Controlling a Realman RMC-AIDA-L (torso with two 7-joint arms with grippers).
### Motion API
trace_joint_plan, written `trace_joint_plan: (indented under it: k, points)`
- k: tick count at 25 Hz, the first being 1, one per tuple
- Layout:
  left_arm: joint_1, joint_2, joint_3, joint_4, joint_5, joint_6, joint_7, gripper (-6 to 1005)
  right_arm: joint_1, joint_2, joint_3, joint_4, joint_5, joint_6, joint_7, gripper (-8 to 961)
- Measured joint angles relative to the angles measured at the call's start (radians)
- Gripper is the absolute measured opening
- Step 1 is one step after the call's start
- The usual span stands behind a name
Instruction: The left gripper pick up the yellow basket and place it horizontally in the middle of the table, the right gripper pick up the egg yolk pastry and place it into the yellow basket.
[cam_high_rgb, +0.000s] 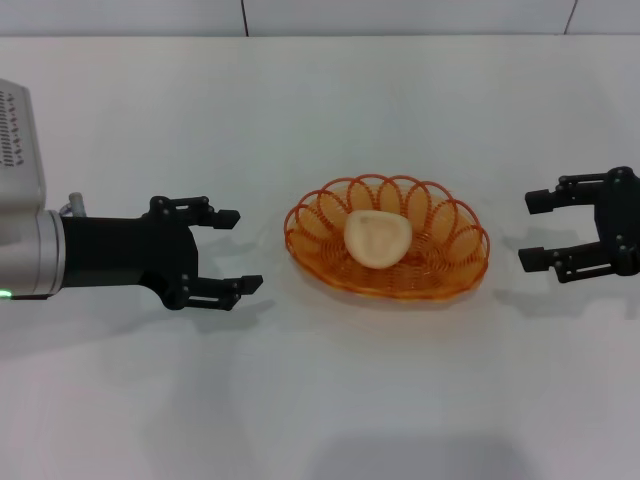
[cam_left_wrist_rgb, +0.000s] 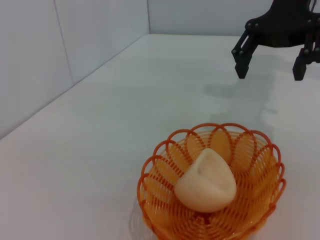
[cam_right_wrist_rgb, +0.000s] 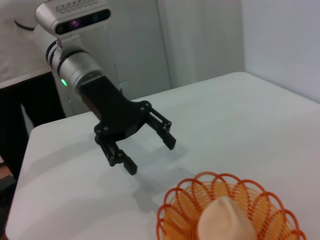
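Cropping at the right edge of the head view hides the right arm, so only the right gripper (cam_high_rgb: 533, 229), a black two-fingered claw, shows there; the left wrist view cuts off the near rim of the basket, and the right wrist view its lower half. Spreading across every view is the plain white flat table (cam_high_rgb: 320, 400), bounded at the top of the head view by a pale panelled wall (cam_high_rgb: 400, 15), which also fills the upper left of the left wrist view.

At centre of the head view, lengthwise across the frame, rests the oval orange-yellow wire basket (cam_high_rgb: 388, 248) with looped rim. At centre left, the left gripper (cam_high_rgb: 240, 250), a black claw on a black arm with silver-grey housing, hovers beside the basket, apart from it, jaws spread wide and empty. The right gripper, at centre right, likewise stands apart, jaws wide and empty.

Inside the basket, at its middle, lies the small pale beige egg yolk pastry (cam_high_rgb: 377, 238).
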Motion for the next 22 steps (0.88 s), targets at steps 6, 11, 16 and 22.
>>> trace_joint_plan:
  k: [6,11,16,22]
  points:
    - [-0.061,0.014,-0.061,-0.087,-0.001,0.073,0.040,814,-0.001,-0.006,0.003,0.034,-0.010,0.034,-0.017,776]
    - [-0.077,0.021,-0.073,-0.097,-0.012,0.123,0.064,814,-0.003,-0.006,-0.004,0.035,-0.013,0.036,-0.017,776]
    - [-0.082,0.023,-0.074,-0.098,-0.021,0.139,0.078,814,-0.008,-0.001,-0.006,0.036,-0.022,0.036,-0.014,776]
    - [-0.086,0.024,-0.073,-0.099,-0.021,0.137,0.078,814,-0.015,0.002,-0.004,0.036,-0.023,0.034,-0.015,776]
